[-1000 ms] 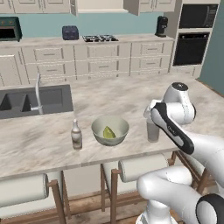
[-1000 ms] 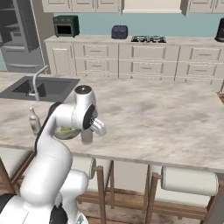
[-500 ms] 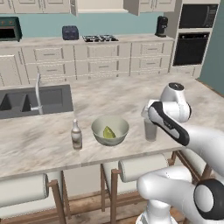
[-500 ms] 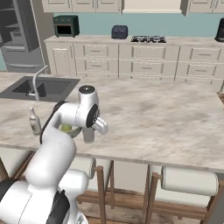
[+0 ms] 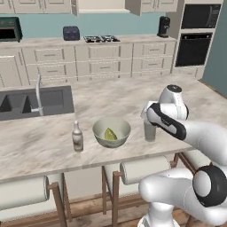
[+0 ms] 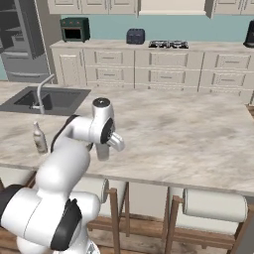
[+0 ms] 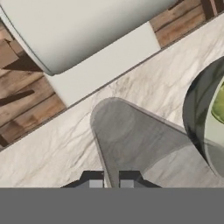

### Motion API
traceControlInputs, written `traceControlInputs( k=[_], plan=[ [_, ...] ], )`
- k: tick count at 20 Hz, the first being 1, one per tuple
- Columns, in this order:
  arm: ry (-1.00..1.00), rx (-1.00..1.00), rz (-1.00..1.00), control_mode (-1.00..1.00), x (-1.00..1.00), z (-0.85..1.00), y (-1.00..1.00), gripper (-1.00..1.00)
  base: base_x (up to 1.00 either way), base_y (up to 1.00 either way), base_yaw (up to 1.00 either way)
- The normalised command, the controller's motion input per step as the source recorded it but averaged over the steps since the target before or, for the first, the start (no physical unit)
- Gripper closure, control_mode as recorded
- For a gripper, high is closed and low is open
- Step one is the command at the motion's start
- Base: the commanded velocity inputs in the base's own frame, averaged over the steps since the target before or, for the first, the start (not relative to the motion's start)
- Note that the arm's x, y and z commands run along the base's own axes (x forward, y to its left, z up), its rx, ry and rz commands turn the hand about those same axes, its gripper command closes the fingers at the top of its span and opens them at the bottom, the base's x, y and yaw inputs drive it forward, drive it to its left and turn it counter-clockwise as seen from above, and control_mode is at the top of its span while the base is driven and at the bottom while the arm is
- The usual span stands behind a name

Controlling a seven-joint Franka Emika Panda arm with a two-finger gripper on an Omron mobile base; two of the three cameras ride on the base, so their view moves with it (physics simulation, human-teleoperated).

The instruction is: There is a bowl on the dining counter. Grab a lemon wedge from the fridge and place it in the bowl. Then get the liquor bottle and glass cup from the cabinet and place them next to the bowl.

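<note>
Step in hand: I judge this to be the last placement, setting the glass cup (image 5: 150, 131) down next to the bowl (image 5: 111, 131) on the dining counter (image 5: 115, 99).
Gripper: my gripper (image 7: 110, 179) has its tips pressed close together on the wall of the cup, pinching it from above; in the hand view the grey tumbler runs away from my fingertips toward the stone.
Glass cup: upright, just beside the bowl on its right in the left base view, near the front edge of the counter. Its base looks to be on the counter or just above it; I cannot tell which.
Bowl: on the counter between the cup and the liquor bottle (image 5: 77, 137), with the lemon wedge (image 5: 110, 134) lying inside it.
Liquor bottle: standing upright on the counter, just beside the bowl on the side away from the cup.
Task so far: wedge in the bowl and bottle beside it both look finished; only the cup is left in my grip.
Next move calls for: making sure the cup's base sits flat on the stone, then spreading my tips and lifting straight up, so I neither tip the tumbler nor knock the rim of the bowl close by.
Risk: the cup stands near the counter edge above the stools (image 5: 146, 169), so a sideways drag on release could send it over.
</note>
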Motion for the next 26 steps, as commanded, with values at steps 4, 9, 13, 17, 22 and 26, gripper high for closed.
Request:
traceControlInputs(
  k=[4,9,13,17,22,26],
  plan=[
    [0.0,0.0,0.02,-1.0,0.35,-0.2,0.0,1.0,0.0,0.0,0.0],
    [0.0,0.0,0.03,-1.0,0.32,-0.25,0.0,1.0,0.0,0.0,0.0],
    [0.0,0.0,0.04,-1.0,0.28,-0.26,0.0,1.0,0.0,0.0,0.0],
    [0.0,0.0,0.04,-1.0,0.22,-0.18,0.0,1.0,0.0,0.0,0.0],
    [0.0,0.0,0.05,-1.0,0.1,-0.2,0.0,1.0,0.0,0.0,0.0],
    [0.0,0.03,0.05,-1.0,0.01,-0.22,0.0,1.0,0.0,0.0,0.0]
  ],
)
